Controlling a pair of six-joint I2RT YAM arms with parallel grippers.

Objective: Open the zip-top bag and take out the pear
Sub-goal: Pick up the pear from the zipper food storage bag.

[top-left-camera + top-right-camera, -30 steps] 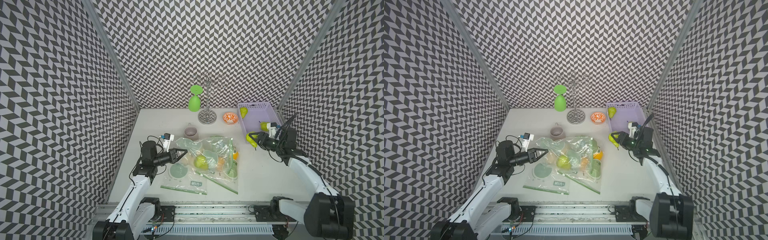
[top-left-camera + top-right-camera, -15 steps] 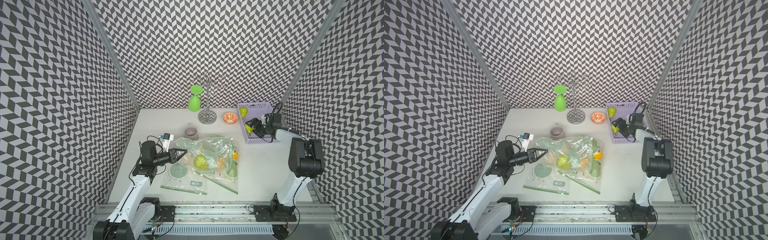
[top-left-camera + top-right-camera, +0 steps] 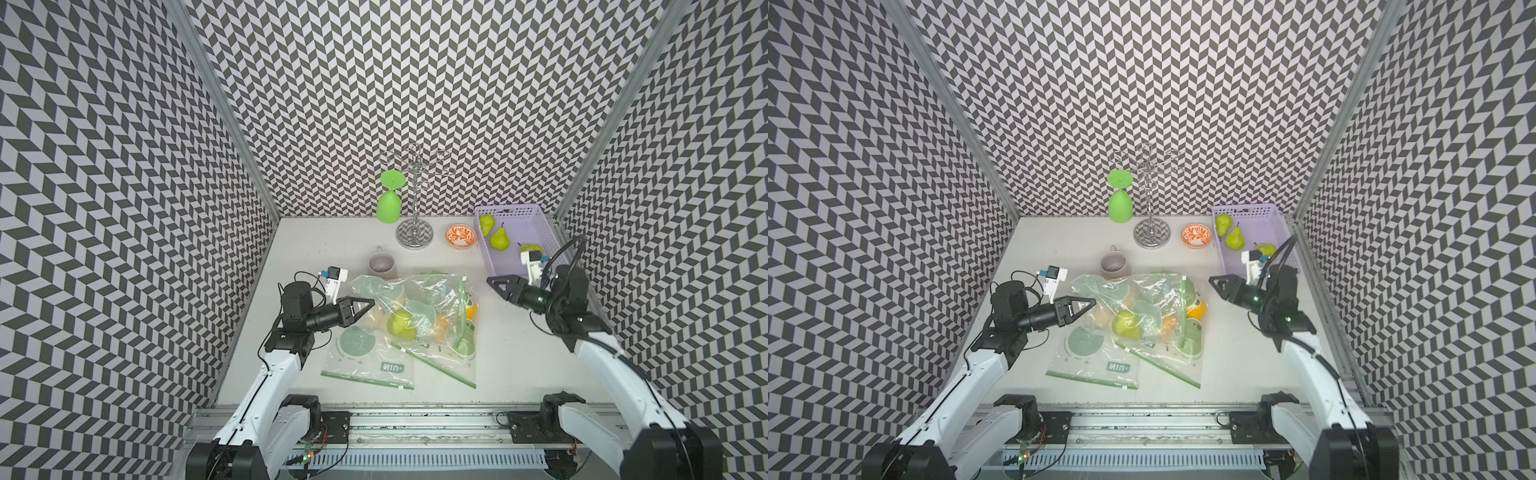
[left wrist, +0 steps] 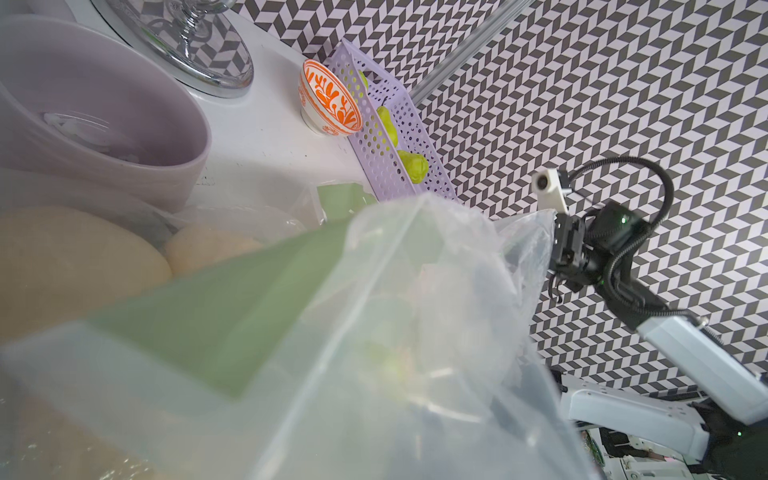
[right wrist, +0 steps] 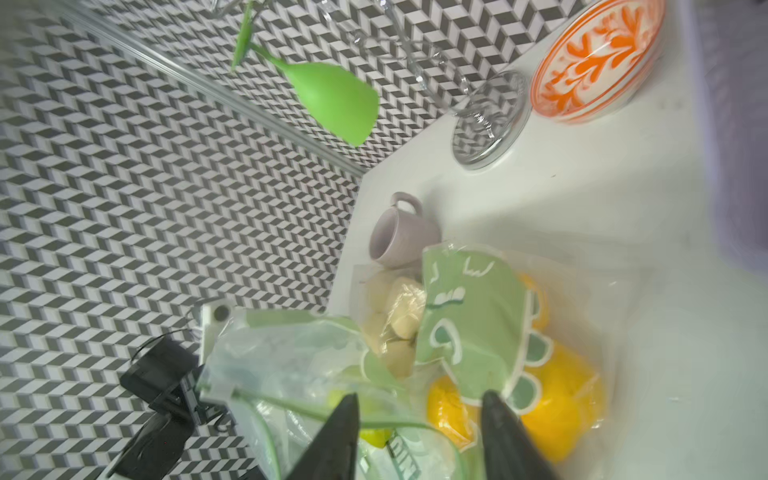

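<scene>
Just beyond the left pincer (image 3: pixel 371 301), clamped tight on the zip-top bag (image 3: pixel 419 297), the pear (image 3: pixel 400 325) is lying inside; the empty, half-open right pincer (image 3: pixel 492 283) should, I think, be entering low through the mouth.

Both top views look down over everything; both wrist cameras face the bag (image 4: pixel 415 311), only the left one closely
</scene>
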